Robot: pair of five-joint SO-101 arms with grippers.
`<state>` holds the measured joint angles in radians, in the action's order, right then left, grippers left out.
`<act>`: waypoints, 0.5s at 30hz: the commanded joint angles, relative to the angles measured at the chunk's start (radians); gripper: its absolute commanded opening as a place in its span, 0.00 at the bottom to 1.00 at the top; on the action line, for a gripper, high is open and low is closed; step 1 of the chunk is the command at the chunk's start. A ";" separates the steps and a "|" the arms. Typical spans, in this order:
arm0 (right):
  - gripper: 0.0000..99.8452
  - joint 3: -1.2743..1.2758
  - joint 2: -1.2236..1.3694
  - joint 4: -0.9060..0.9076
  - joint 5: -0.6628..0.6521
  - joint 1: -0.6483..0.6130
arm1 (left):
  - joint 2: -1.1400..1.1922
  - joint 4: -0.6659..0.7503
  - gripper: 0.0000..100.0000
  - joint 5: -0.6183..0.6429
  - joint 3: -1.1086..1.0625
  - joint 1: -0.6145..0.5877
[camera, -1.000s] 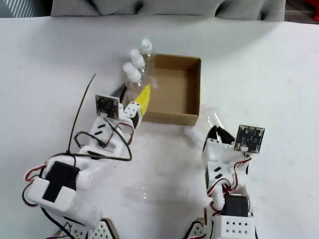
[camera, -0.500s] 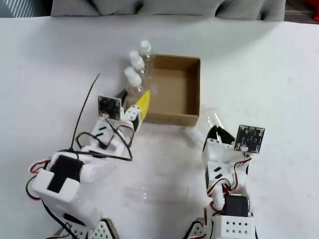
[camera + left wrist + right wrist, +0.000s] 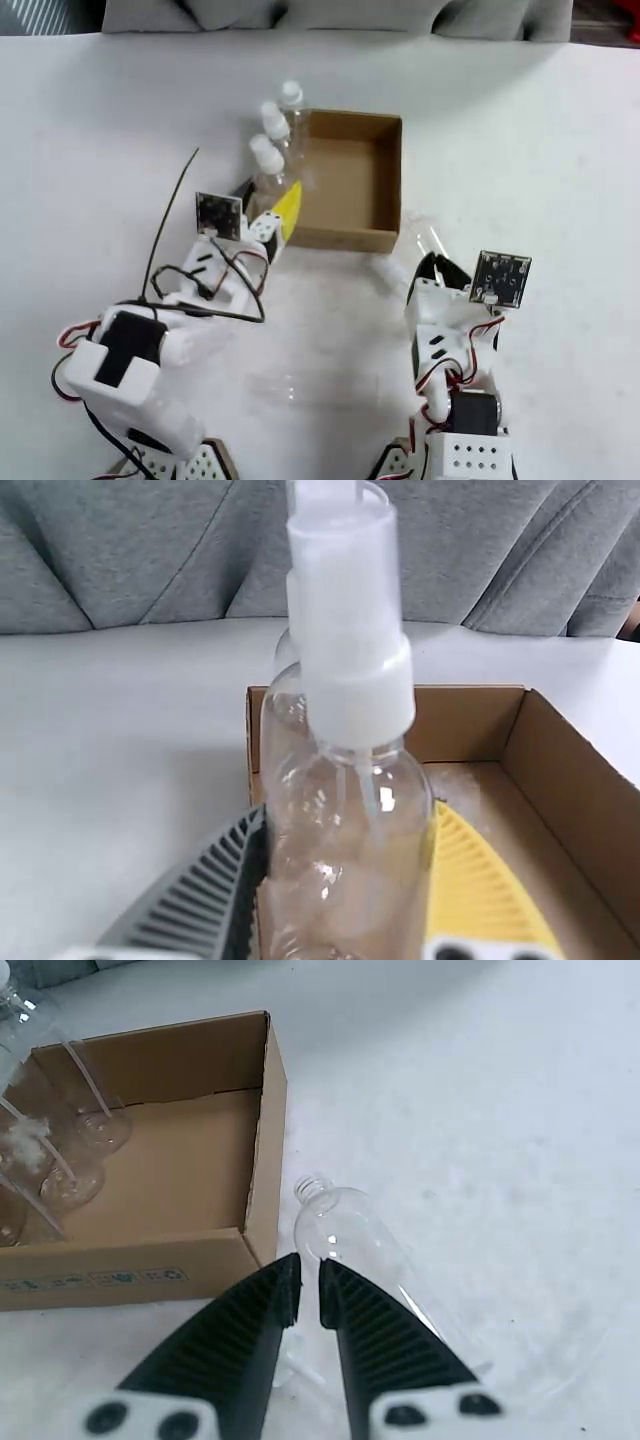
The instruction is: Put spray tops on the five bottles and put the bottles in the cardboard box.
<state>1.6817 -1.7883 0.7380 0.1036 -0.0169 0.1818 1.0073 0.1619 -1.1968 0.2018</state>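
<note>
My left gripper (image 3: 272,205) (image 3: 345,820) is shut on a clear bottle (image 3: 345,870) that carries a white spray top (image 3: 345,630), with a grey finger on one side and a yellow one on the other. It holds the bottle upright at the near left corner of the cardboard box (image 3: 350,240). Two more capped bottles (image 3: 272,115) stand along the box's left wall. My right gripper (image 3: 430,262) (image 3: 308,1272) is shut on nothing, just short of an uncapped bottle (image 3: 350,1245) lying on the table right of the box. A loose spray top (image 3: 385,268) lies beside it.
The box's right half (image 3: 170,1170) holds nothing. A faint clear shape, perhaps another bottle (image 3: 275,385), lies on the table between the two arms. A grey sofa runs along the far table edge. The table's right side is open.
The left arm's rear joints shifted and its gripper moved slightly nearer with the bottle still in it. The right arm has not moved.
</note>
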 commanded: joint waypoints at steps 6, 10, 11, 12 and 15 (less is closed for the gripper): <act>0.02 0.009 0.001 0.008 0.005 0.010 | -0.004 0.015 0.18 0.000 0.002 -0.002; 0.02 0.009 0.001 0.008 0.005 0.010 | -0.005 0.015 0.20 -0.003 0.000 -0.002; 0.02 0.009 0.001 0.008 0.005 0.010 | -0.005 0.015 0.22 -0.002 0.000 -0.002; 0.02 0.009 0.001 0.008 0.005 0.010 | -0.005 0.015 0.24 0.000 0.000 -0.002; 0.02 0.009 0.001 0.008 0.005 0.010 | -0.005 0.015 0.30 0.002 0.000 -0.002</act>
<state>1.6817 -1.7883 0.7380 0.1036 -0.0169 0.1818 1.0073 0.1603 -1.1968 0.2018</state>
